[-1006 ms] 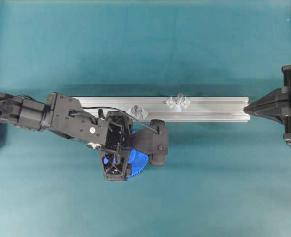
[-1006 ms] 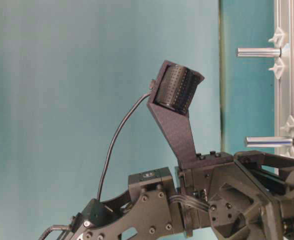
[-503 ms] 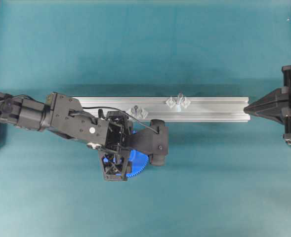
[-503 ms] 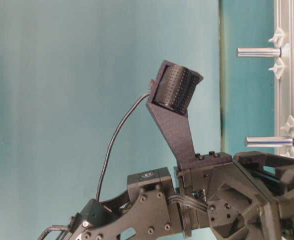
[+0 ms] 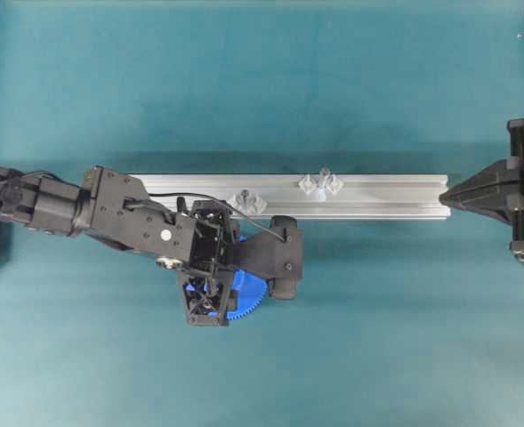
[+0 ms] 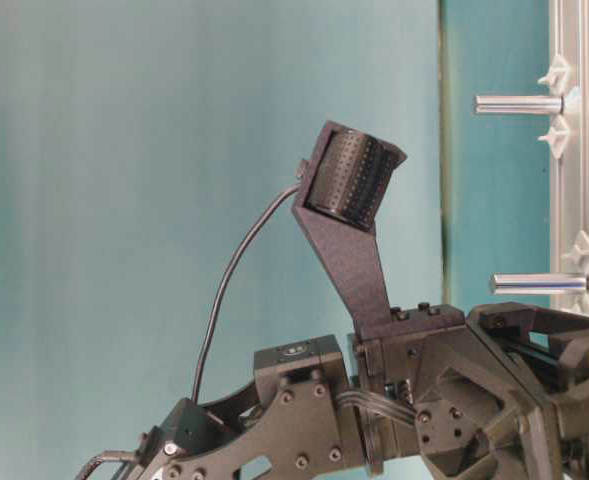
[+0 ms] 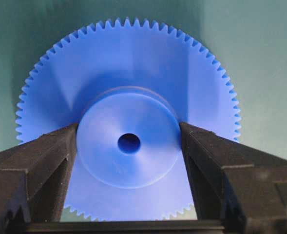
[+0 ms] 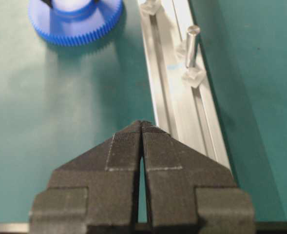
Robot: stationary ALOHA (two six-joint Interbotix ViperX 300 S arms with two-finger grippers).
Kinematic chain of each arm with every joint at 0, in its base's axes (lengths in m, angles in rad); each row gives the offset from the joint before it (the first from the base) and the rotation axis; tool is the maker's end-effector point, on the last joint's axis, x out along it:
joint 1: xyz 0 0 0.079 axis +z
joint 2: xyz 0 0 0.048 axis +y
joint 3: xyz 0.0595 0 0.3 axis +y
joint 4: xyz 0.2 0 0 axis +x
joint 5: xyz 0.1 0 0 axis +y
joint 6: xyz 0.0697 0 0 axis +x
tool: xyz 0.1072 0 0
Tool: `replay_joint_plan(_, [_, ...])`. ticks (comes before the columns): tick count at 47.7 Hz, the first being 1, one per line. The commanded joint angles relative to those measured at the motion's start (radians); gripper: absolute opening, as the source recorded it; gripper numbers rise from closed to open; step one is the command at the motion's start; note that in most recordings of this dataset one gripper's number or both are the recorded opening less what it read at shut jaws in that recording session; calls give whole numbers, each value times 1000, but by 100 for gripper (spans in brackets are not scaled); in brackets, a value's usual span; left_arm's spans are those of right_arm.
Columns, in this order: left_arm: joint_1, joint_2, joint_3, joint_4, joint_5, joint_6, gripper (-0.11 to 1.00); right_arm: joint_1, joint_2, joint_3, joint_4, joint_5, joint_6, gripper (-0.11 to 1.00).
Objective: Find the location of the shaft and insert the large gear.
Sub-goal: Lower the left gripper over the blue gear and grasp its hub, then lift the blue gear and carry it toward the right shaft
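Observation:
The large gear (image 7: 128,73) is bright blue and lies flat on the teal mat, hub up. It is mostly hidden under my left gripper in the overhead view (image 5: 248,298). My left gripper (image 7: 128,128) points down over it, fingers (image 7: 60,146) pressed on both sides of the raised hub. The shaft (image 5: 322,178) is a pale peg between clear diamond brackets on the aluminium rail (image 5: 377,209), up and right of the gear. It also shows in the right wrist view (image 8: 191,46). My right gripper (image 8: 142,124) is shut and empty at the rail's right end (image 5: 446,196).
A second peg with a darker tip (image 5: 243,197) stands on the rail just above my left wrist, left of the shaft. Both pegs show in the table-level view, the shaft (image 6: 519,104) and the other peg (image 6: 539,284). Black frame posts stand at the side edges.
My left wrist has shifted only very slightly over the gear. The gear, the rail and my right arm have not moved.

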Motion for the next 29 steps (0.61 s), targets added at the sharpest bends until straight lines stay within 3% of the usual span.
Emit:
replay_joint_plan(1, [-3, -23, -9, 2, -2, 2, 70, -3, 5, -11, 0, -5, 8, -1])
replay_joint_plan(29, [-2, -69, -40, 2, 5, 9, 70, -3, 5, -9, 0, -5, 8, -1])
